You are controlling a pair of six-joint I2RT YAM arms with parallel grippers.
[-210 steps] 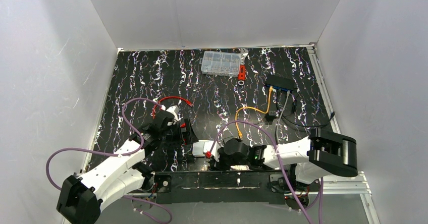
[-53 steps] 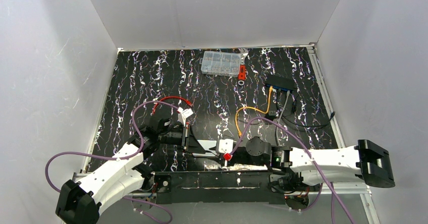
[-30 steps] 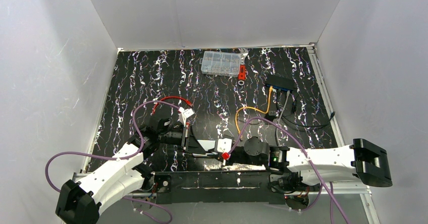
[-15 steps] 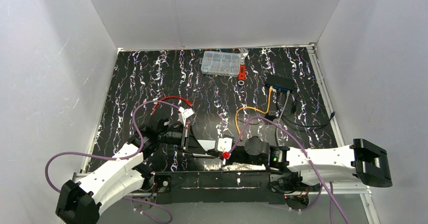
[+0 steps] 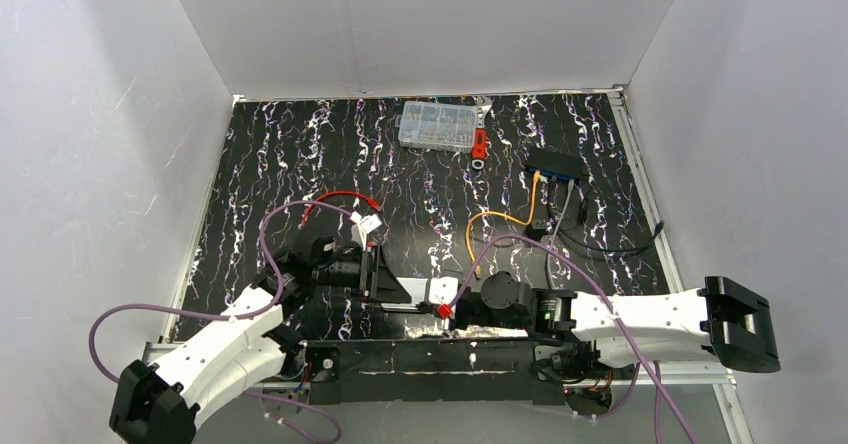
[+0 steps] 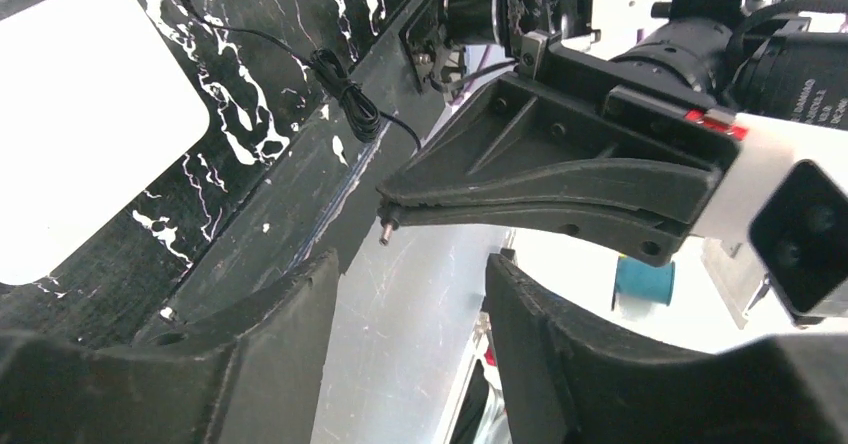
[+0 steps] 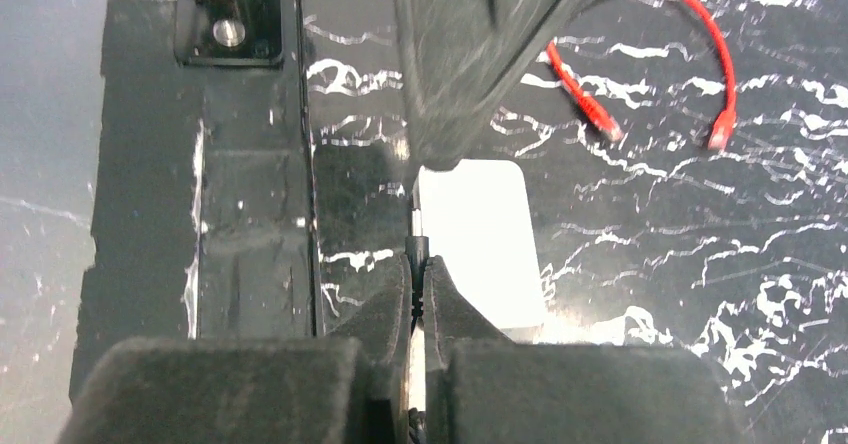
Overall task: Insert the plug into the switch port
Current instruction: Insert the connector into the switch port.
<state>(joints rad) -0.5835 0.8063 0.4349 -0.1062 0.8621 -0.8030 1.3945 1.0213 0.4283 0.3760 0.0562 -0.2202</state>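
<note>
White walls box in your black, white-veined worktop. Near its front edge your left fingers stand partly apart with nothing between them. Your right fingers are pressed together, and a thin pin-like tip pokes out of them; you cannot tell what it is. Both pairs meet by the white-grey box, which from above is mostly hidden by your wrists. The plug lies well apart from the switch, at the loose end of the orange cable. It sits just beside a purple cable and is too small to make out. The switch's separate ports cannot be resolved. A red wire lies beyond the box.
</note>
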